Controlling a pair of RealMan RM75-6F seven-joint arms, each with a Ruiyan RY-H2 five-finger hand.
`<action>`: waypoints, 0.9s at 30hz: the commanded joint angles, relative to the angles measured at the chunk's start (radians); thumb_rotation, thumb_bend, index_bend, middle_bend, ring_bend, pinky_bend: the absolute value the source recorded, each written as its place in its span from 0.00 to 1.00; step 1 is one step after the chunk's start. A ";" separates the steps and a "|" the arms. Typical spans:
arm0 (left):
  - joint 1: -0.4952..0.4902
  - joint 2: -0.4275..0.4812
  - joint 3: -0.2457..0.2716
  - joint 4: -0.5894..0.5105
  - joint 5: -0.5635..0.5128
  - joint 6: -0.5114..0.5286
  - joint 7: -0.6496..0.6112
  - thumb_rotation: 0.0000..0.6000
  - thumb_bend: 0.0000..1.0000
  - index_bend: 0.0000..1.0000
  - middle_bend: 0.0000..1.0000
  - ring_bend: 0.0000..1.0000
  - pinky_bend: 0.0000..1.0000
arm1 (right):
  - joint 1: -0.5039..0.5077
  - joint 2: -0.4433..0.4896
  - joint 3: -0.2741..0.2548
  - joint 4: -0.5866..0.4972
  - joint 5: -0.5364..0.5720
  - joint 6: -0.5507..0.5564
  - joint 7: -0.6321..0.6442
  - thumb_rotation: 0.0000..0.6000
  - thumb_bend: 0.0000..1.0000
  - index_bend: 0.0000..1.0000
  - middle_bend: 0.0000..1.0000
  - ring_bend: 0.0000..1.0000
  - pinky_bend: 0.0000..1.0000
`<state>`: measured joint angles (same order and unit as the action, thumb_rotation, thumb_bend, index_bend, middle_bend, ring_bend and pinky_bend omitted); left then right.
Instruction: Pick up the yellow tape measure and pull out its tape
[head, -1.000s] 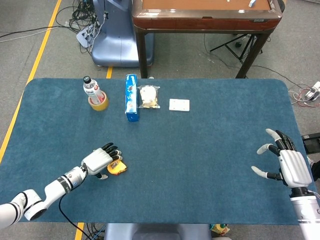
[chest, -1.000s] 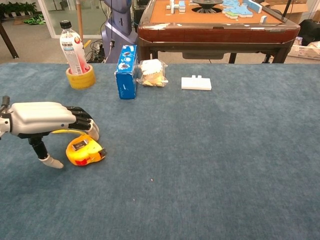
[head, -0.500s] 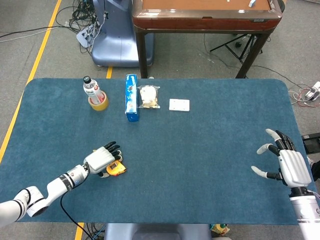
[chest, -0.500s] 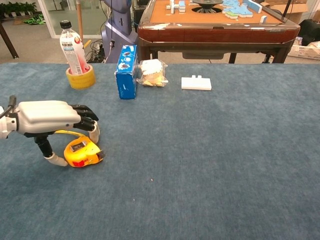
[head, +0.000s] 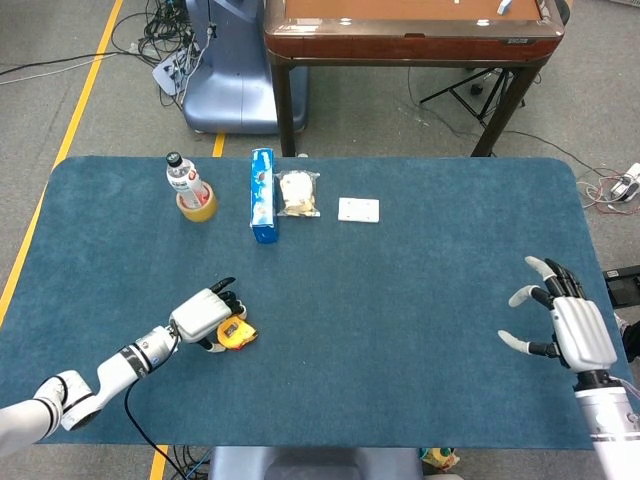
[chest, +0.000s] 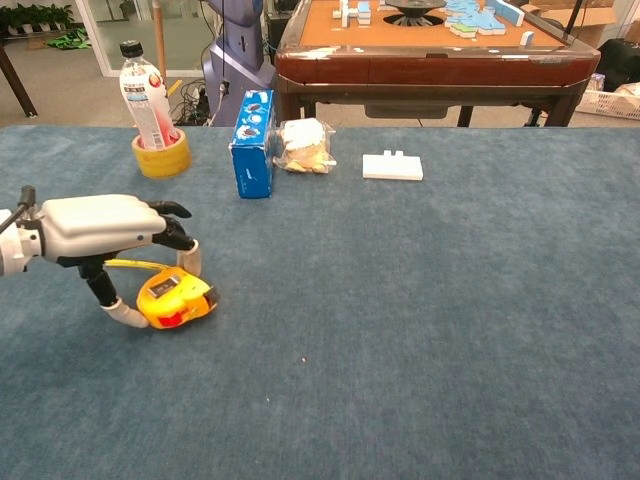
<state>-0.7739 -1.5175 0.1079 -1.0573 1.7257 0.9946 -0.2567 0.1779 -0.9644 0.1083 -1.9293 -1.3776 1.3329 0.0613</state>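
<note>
The yellow tape measure lies on the blue table near its front left. My left hand arches over it from the left. Its thumb presses the measure's left side and a fingertip touches its far side, so the case is pinched between them. The case is slightly tilted and still seems to rest on the cloth. No tape is pulled out. My right hand hovers at the table's right edge, fingers spread and empty; the chest view does not show it.
At the back left a drink bottle stands inside a yellow tape roll. Beside it are a blue box, a bagged snack and a white block. A wooden table stands behind.
My left hand has closed in on the tape measure, thumb coming against its side. The measure shifted slightly right and tilted. The right hand barely moved.
</note>
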 joint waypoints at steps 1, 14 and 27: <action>0.017 0.012 -0.012 -0.021 -0.031 0.015 -0.028 1.00 0.15 0.54 0.50 0.27 0.02 | 0.018 0.002 0.005 -0.009 -0.016 -0.019 0.004 1.00 0.25 0.48 0.12 0.00 0.00; 0.088 0.131 -0.133 -0.302 -0.217 0.081 0.099 1.00 0.15 0.56 0.54 0.31 0.02 | 0.193 -0.057 0.074 -0.057 -0.024 -0.185 -0.039 1.00 0.27 0.48 0.12 0.00 0.00; 0.101 0.213 -0.228 -0.616 -0.340 0.100 0.270 1.00 0.15 0.56 0.54 0.31 0.02 | 0.381 -0.252 0.138 -0.039 0.098 -0.322 -0.141 1.00 0.26 0.48 0.12 0.00 0.00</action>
<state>-0.6746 -1.3158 -0.1045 -1.6503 1.4032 1.0904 -0.0066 0.5397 -1.1934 0.2344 -1.9754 -1.2985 1.0260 -0.0634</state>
